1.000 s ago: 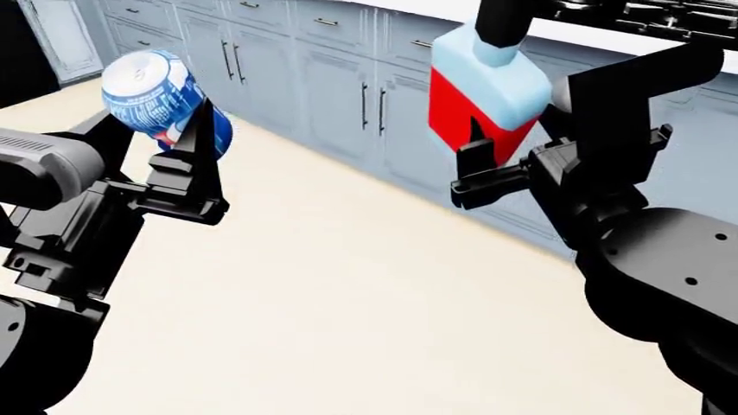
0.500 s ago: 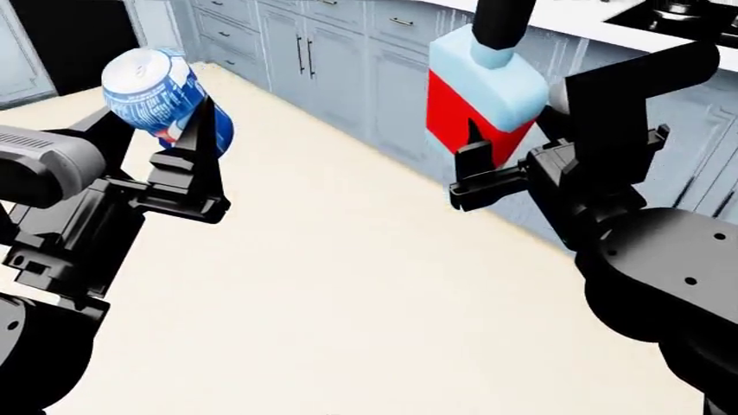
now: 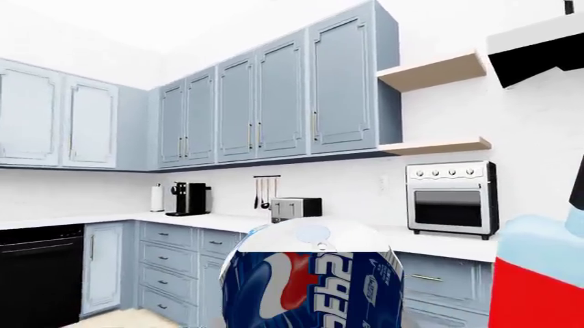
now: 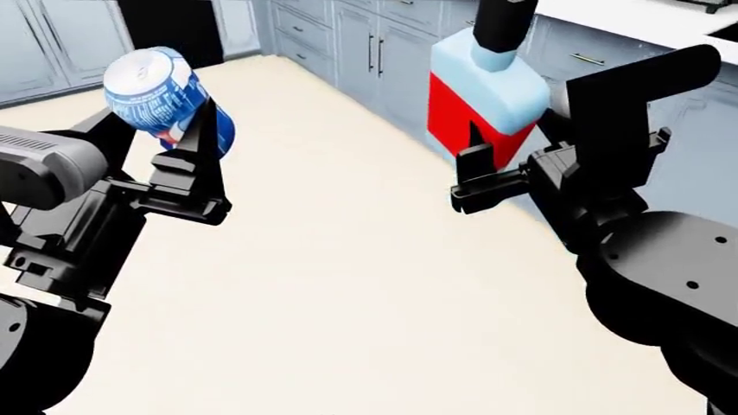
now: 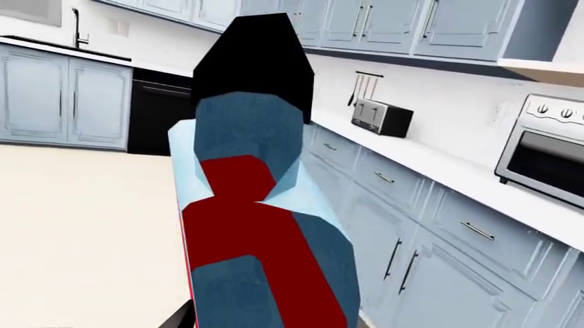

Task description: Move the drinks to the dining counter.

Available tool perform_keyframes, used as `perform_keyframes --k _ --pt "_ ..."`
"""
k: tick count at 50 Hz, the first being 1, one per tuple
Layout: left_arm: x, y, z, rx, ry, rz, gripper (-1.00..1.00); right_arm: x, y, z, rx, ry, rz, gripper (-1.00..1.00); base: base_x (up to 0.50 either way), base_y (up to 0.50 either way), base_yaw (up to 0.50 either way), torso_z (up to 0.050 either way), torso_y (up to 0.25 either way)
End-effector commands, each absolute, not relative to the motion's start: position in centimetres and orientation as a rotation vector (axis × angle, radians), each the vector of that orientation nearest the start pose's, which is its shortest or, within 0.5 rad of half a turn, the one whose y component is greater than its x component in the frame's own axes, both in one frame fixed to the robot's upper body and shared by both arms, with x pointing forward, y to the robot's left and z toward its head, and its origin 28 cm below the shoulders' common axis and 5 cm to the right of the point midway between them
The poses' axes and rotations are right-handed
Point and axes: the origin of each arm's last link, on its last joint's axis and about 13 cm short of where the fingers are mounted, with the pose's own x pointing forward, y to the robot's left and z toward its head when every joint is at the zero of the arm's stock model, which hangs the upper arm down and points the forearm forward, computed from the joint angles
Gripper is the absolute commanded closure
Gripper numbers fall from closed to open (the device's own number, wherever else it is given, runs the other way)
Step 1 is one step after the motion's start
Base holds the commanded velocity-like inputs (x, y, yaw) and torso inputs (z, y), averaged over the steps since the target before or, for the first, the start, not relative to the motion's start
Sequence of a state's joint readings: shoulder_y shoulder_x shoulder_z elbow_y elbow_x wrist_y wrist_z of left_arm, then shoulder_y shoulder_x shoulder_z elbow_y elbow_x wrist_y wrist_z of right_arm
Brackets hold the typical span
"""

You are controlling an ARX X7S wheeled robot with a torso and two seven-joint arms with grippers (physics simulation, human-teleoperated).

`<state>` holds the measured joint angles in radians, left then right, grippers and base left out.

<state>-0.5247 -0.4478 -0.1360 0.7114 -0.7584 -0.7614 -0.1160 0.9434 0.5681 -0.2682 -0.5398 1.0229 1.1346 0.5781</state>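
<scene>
We've got the left gripper (image 4: 190, 151) clamped on the light, slippery Pepsi can (image 4: 162, 91) upper left, the right gripper (image 4: 507, 164) pinching the top-heavy bottle (image 4: 485, 91) low at its label.

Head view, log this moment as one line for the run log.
left gripper: shut on Pepsi can | right gripper: shut on light-blue bottle | both drinks held above floor | dining counter: not in view

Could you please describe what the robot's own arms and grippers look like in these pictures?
Both arms are matte black, with blocky, angular housings. The left gripper has flat, pointed black fingers on a stepped black bracket, and a rounded grey ribbed segment sits behind it. The right gripper has the same angular black build, mounted on a bulbous black joint dotted with small screw holes. No cables or markings are visible.
</scene>
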Motion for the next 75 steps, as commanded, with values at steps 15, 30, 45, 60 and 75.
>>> perform_keyframes --k 15,30,45,60,75 --pt "22.84 25.81 24.07 -0.058 -0.437 -0.266 1.00 25.63 -12.10 27.07 -0.227 -0.118 0.123 1.00 0.00 0.00 0.50 0.001 0.001" --pt "22.78 25.78 24.05 -0.057 -0.434 -0.268 1.00 25.47 -12.23 26.82 -0.225 -0.115 0.118 1.00 0.00 0.00 0.50 0.000 0.001" --pt "22.75 25.84 23.94 -0.058 -0.431 -0.266 1.00 25.61 -12.15 26.72 -0.224 -0.086 0.102 1.00 0.00 0.00 0.50 0.001 0.001" --pt "22.87 25.75 24.09 -0.056 -0.434 -0.269 1.00 25.85 -12.22 26.86 -0.233 -0.055 0.061 1.00 0.01 0.02 0.50 0.001 0.002" --pt "22.83 25.80 24.05 -0.055 -0.435 -0.266 1.00 25.82 -12.29 26.76 -0.236 -0.050 0.049 1.00 0.08 0.39 0.45 0.001 0.002"
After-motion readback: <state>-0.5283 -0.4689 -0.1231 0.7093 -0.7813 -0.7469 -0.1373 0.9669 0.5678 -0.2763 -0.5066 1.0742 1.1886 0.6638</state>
